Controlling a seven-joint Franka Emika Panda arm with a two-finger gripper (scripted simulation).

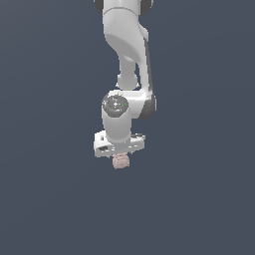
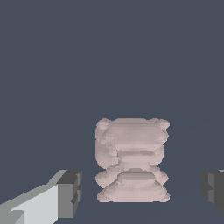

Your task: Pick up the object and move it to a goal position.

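While the arm hangs straight down over it, the object [image 1: 120, 161] sits directly beneath the white gripper [image 1: 119, 155], a small pale pinkish-beige lump peeking out just under the hand's lower edge in the exterior view. From the wrist view the object [image 2: 132, 159] reads much more clearly: a lumpy, roughly cubic block with ridged, layered faces and a mottled surface, resting on the flat dark grey-blue floor [image 2: 109, 57]. And look at the spacing there: the gripper [image 2: 144, 190] has its jaws spread wide, one dark finger pad [image 2: 70, 192] on one side of the block and the other pad [image 2: 213, 186] just visible at the picture's edge on the far side. Neither pad touches the block; there is clear floor showing between each pad and the block's sides, with a wider gap on the side of the second pad. So the block lies between the fingers, unclamped, and much narrower than the opening. Pulling back to the exterior view, the white Panda arm [image 1: 124, 35] comes down from the top of the picture, its round wrist joint [image 1: 115, 105] facing us, the hand set crosswise below it. The floor [image 1: 45, 199] around it is one even dark tone.
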